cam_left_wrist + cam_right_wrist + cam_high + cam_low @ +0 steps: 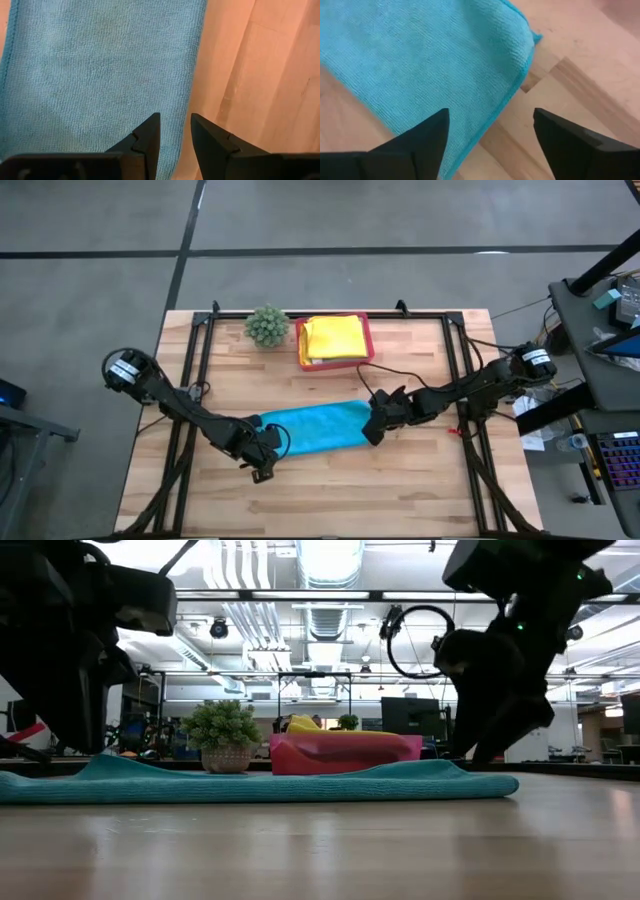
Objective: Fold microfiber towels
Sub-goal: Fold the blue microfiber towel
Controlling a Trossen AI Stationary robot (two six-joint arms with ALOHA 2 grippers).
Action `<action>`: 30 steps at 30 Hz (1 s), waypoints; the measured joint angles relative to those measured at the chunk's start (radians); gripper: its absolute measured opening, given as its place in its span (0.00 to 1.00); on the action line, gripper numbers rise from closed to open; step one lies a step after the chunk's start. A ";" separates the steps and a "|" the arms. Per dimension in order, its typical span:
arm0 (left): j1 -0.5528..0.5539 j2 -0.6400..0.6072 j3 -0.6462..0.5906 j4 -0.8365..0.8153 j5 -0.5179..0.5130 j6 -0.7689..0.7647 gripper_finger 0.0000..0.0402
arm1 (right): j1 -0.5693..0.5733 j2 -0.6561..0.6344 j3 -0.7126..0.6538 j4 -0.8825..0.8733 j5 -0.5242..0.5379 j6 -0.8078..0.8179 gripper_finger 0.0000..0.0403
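A teal blue microfiber towel (pixel 310 428) lies folded into a long strip flat on the wooden table's middle (pixel 260 785). My left gripper (pixel 265 468) hangs at the strip's left end, by its near side. In its wrist view its fingers (pixel 175 120) stand a little apart above the towel's long edge (pixel 192 75), nothing between them. My right gripper (pixel 372 432) hovers at the strip's right end, open wide (pixel 490 117) over the towel's corner (pixel 530 40). Yellow towels (pixel 333 338) lie in the pink tray (pixel 368 340) at the far side.
A small spiky green plant (pixel 266 326) stands left of the pink tray (pixel 340 755) at the table's far edge. Black frame rails (pixel 190 380) run along the table's left and right sides. Bare wood (pixel 330 490) lies between the towel and the near edge.
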 joint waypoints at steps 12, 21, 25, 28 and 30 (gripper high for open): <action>0.000 0.000 -0.006 0.007 -0.025 0.000 0.23 | -0.014 0.002 -0.161 0.329 -0.049 0.106 0.78; 0.000 0.000 -0.027 0.041 -0.031 0.000 0.23 | -0.014 0.002 -0.208 0.524 -0.052 0.134 0.78; 0.000 0.000 -0.030 0.049 -0.033 0.000 0.23 | -0.014 0.012 -0.208 0.555 -0.052 0.133 0.76; 0.000 0.000 -0.031 0.049 -0.037 0.000 0.23 | -0.014 0.045 -0.208 0.588 -0.052 0.133 0.74; -0.001 0.000 -0.031 0.052 -0.041 0.000 0.23 | -0.014 0.074 -0.208 0.626 -0.051 0.129 0.74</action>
